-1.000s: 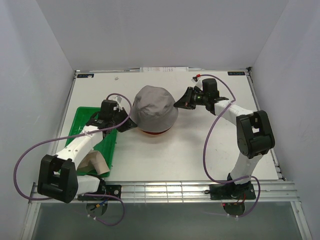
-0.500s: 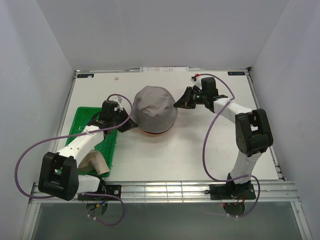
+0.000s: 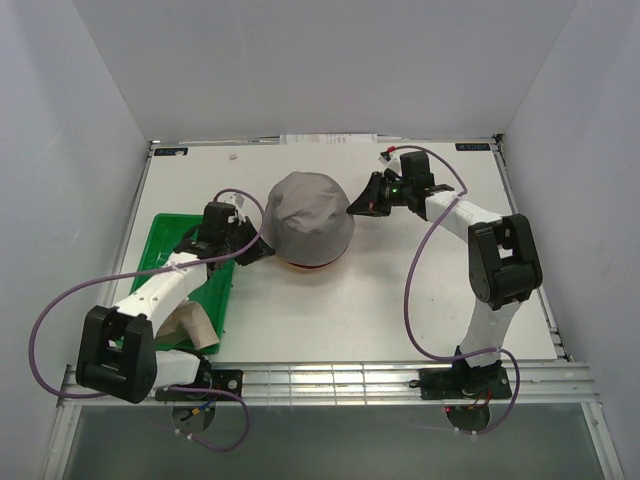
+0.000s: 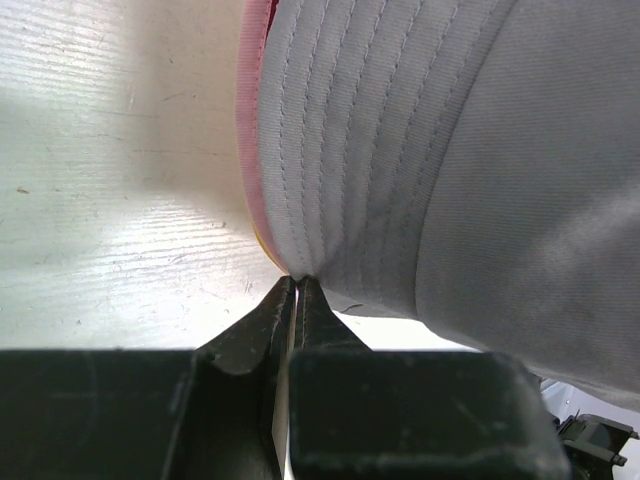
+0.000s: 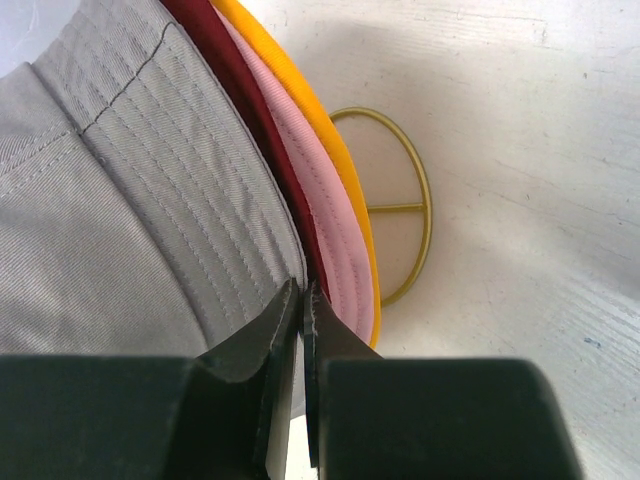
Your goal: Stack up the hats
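The grey bucket hat [image 3: 308,212] sits on top of the stack at the table's middle. In the right wrist view the grey hat [image 5: 100,200] lies over the dark red hat [image 5: 238,90], the pale pink hat [image 5: 330,240] and the yellow-orange hat [image 5: 335,150]. My left gripper [image 3: 262,247] is shut on the grey brim's left edge [image 4: 297,278]. My right gripper [image 3: 352,208] is shut on the brim's right edge [image 5: 303,290]. The beige hat [image 3: 190,325] lies at the near end of the green tray.
The gold wire sphere frame [image 5: 425,200] shows under the stack. The green tray [image 3: 160,235] lies at the left under my left arm. Papers lie at the table's far edge [image 3: 330,139]. White walls enclose three sides.
My right gripper has shifted slightly left and away along the grey brim. The left arm and the hat stack have hardly moved.
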You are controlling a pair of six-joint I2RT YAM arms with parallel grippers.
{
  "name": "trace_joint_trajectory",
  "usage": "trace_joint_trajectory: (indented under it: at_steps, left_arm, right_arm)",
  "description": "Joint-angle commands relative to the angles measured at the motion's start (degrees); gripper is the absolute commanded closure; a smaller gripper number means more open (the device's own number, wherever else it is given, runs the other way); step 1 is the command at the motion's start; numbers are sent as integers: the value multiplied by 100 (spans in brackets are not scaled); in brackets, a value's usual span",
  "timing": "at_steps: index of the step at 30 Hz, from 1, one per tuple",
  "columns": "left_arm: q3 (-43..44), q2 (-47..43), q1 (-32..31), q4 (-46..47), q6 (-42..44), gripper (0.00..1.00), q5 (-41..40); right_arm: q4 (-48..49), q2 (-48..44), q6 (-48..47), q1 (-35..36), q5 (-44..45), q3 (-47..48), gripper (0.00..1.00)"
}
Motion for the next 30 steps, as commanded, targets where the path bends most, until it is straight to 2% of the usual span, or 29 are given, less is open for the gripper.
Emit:
trace_joint_trajectory:
  at_steps: [1,4,8,9,12,16,24,30]
  left_arm:
    - [-163,-81,28,-1105,315,100,-310]
    - [57,-169,28,-1280,359,100,-319]
    - [338,-283,28,-1526,376,86,-301]
    - [391,-318,28,-1544,376,78,-284]
    - [602,-380,28,-1684,394,66,-231]
    - [865,-476,36,-1860,429,56,-248]
    - [1314,-556,36,-1984,315,52,-371]
    - [1892,-267,28,-1905,236,38,-582]
  right_arm:
    - [-865,301,-420,-205,803,146,92]
    - [-944,310,-464,-205,751,339,92]
    - [-1181,398,-587,-205,707,655,92]
    - [-1216,441,-605,-205,707,717,92]
    - [-1409,564,-710,-205,689,1006,92]
    - [-1612,697,-807,-205,672,1315,92]
    - [-1682,732,-974,-187,672,1641,92]
    - [-1551,688,-1053,-187,496,1746,86]
